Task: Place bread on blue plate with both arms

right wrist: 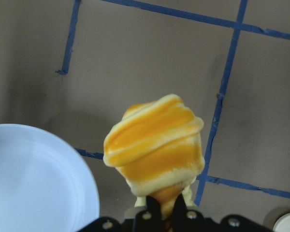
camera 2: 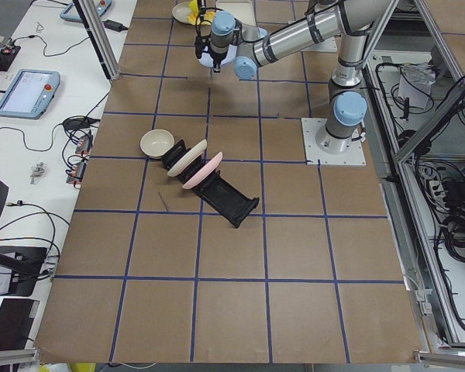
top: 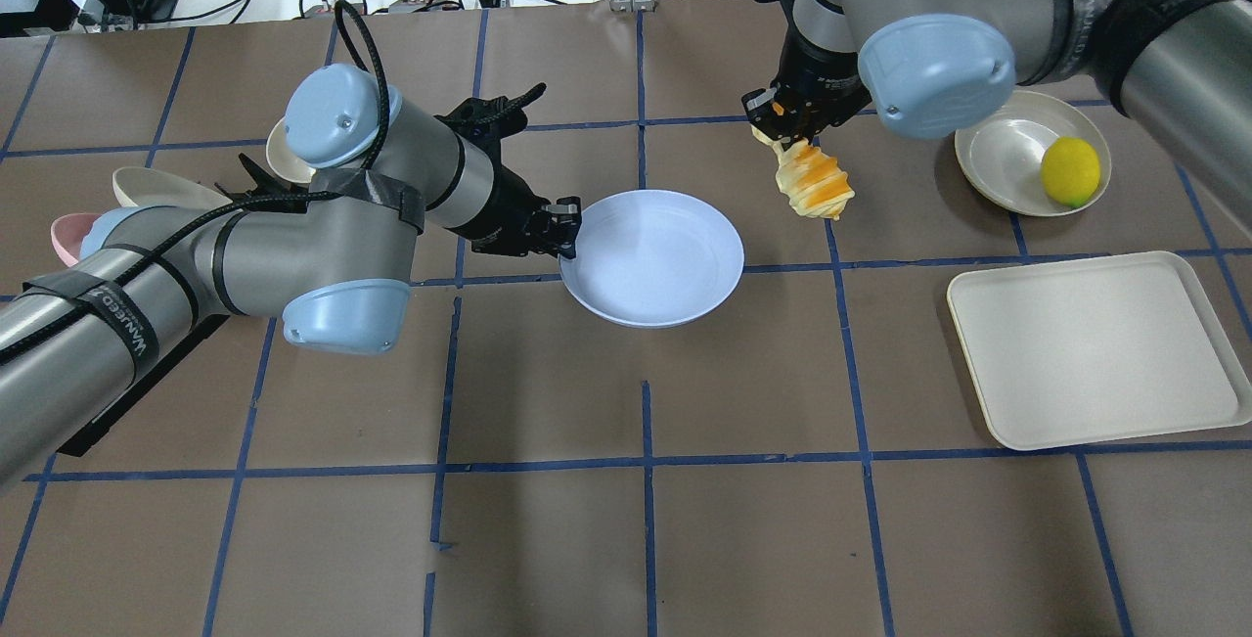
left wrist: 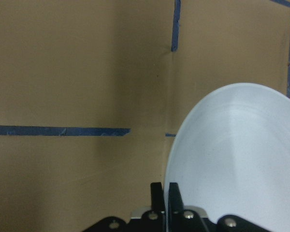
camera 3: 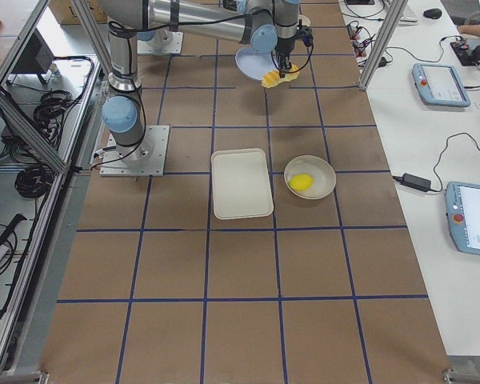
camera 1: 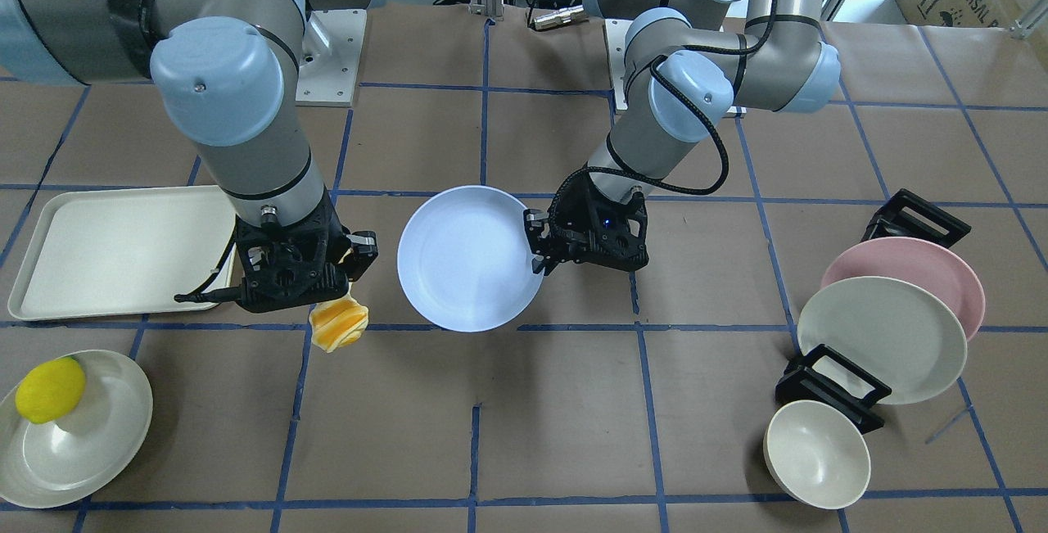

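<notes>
My left jaws: clamped on the blue plate's [top: 650, 257] left rim.
Blue plate: mid-table, about halfway between the left and right edges.
Bread [top: 814, 185]: hanging just right of the plate, not touching it.
My right jaws: pinching the bread's top end.

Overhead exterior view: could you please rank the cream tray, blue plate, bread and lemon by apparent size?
1. cream tray
2. blue plate
3. bread and lemon: nearly alike; the bread hangs raised, nearer the camera, so I would not rank them.
</notes>
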